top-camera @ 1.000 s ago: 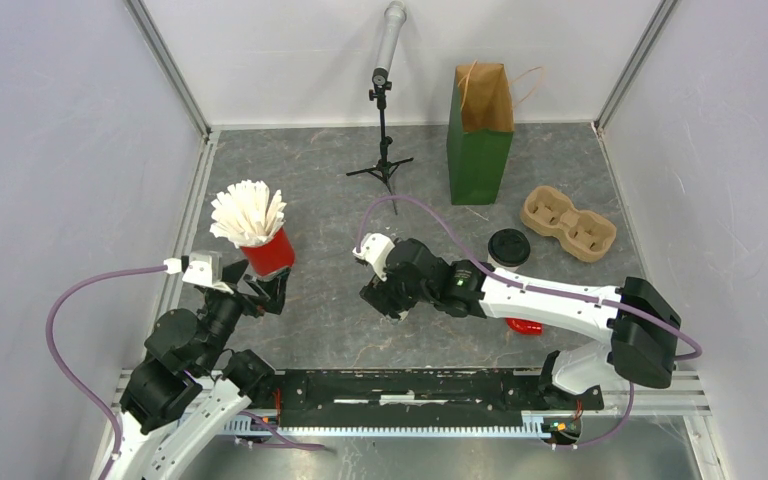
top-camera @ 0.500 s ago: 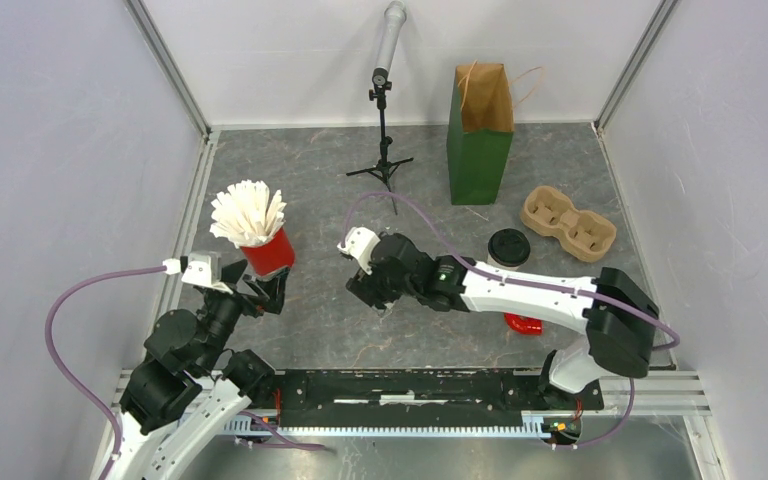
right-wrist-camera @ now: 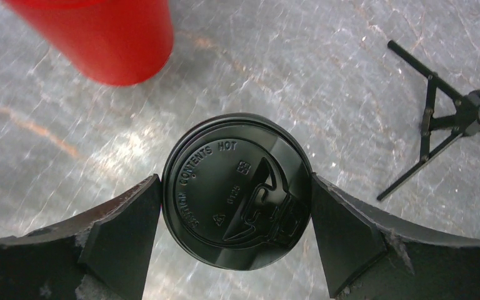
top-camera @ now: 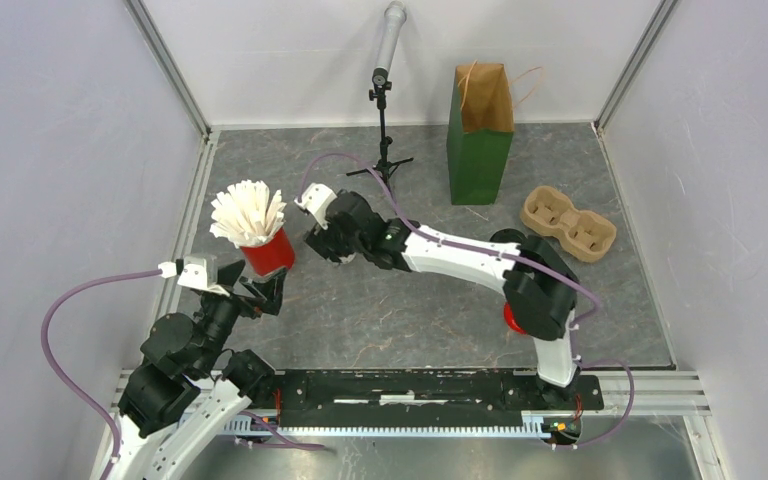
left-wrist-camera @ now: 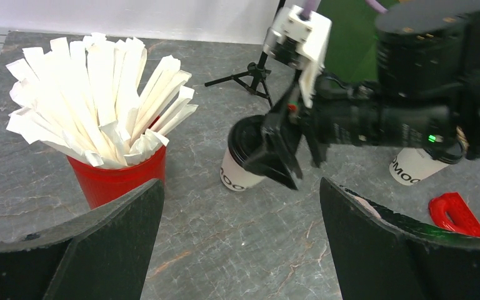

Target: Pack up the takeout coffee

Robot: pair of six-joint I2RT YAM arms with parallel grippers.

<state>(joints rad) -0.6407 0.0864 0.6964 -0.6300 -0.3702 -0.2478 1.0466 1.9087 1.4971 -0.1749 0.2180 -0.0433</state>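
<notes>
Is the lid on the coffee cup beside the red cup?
On. The black lid sits flat over the cup, covering its whole top; the cup is held upright.

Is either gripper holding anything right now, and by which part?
The left gripper holds nothing. The right gripper holds the cream paper cup at its round black plastic lid.

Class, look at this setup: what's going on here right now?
The right gripper is carrying a takeout coffee cup beside the red cup of sticks. Its jaws stand either side of the black lid; they grip it. The left gripper hovers open near the red cup, holding nothing. The coffee is held above the table, not in the green paper bag.
</notes>
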